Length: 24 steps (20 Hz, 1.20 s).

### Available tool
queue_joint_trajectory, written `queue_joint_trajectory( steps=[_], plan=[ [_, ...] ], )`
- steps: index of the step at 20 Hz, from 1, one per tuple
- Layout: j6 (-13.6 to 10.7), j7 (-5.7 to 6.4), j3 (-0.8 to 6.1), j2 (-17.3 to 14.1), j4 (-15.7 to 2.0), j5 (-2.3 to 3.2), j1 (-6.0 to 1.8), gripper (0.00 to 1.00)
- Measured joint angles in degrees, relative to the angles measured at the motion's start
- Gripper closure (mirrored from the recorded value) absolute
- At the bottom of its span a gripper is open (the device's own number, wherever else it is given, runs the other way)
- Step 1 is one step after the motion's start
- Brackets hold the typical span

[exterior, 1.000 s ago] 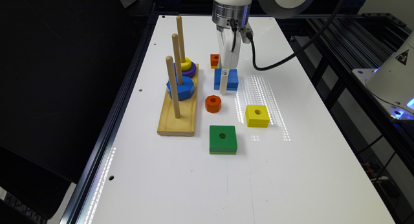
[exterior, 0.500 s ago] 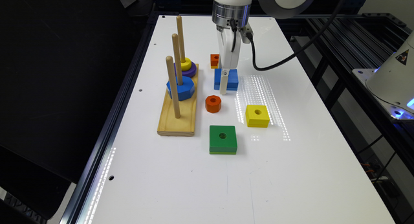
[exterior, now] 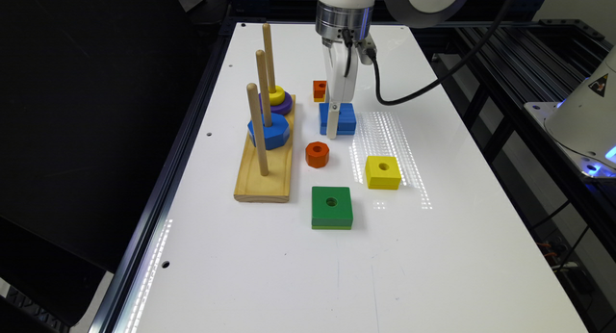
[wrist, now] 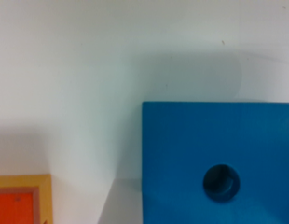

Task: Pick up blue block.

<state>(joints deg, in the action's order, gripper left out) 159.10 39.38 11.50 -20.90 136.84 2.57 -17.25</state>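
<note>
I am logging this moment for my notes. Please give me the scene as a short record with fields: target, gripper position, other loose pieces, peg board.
target: blue block, flat on the white table, round hole facing up
gripper position: gripper lowered at the blue block
other loose pieces: green block, yellow block, orange round piece, small orange block
peg board: wooden base, blue octagonal piece, yellow ring on purple piece

White table [exterior: 433, 256]; wooden peg board [exterior: 266, 172] holding rings; green block [exterior: 331, 207]; yellow block [exterior: 382, 172]; orange ring [exterior: 317, 154].
</note>
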Motion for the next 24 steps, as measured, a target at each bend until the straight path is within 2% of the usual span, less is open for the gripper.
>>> queue_joint_trajectory(
  steps=[23, 24],
  plan=[
    [0.0, 0.0, 0.0, 0.0, 0.0, 0.0, 0.0, 0.0],
    [0.0, 0.0, 0.0, 0.0, 0.0, 0.0, 0.0, 1.0]
  ],
)
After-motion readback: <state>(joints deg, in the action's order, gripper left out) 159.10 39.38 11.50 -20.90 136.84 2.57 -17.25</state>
